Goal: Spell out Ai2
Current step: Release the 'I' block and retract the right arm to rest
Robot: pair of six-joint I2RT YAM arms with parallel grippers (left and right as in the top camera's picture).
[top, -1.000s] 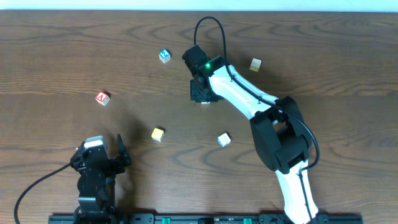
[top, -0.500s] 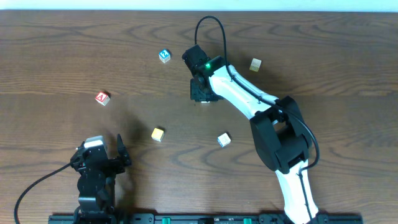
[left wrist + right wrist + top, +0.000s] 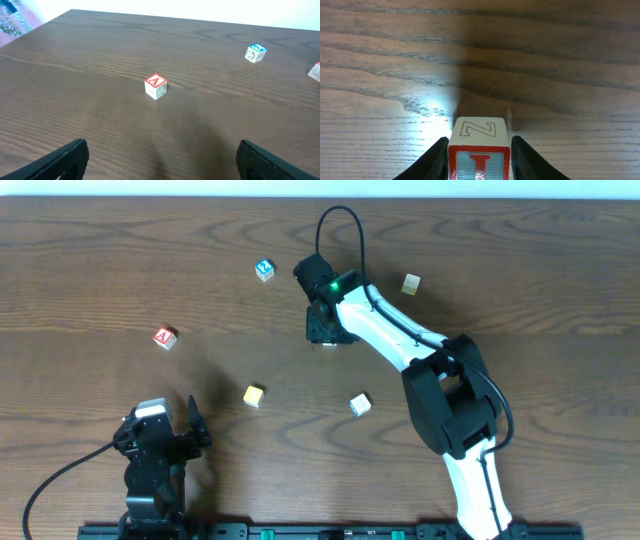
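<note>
The red-framed A cube [image 3: 165, 337] lies at the left of the table and shows in the left wrist view [image 3: 155, 86]. The blue-framed 2 cube [image 3: 264, 270] lies further back, also seen from the left wrist [image 3: 256, 53]. My right gripper [image 3: 323, 332] is at the back middle, opening around the red-framed I cube [image 3: 480, 150], whose red I faces the camera between the fingers. I cannot tell if it touches the table. My left gripper [image 3: 188, 426] is open and empty at the front left, well short of the A cube.
Plain yellowish cubes lie at the middle left [image 3: 254, 395] and back right [image 3: 411, 283], and a white one at the middle. A reddish-rimmed cube [image 3: 315, 71] is cut off at the right edge of the left wrist view. The table's far edge runs along the back.
</note>
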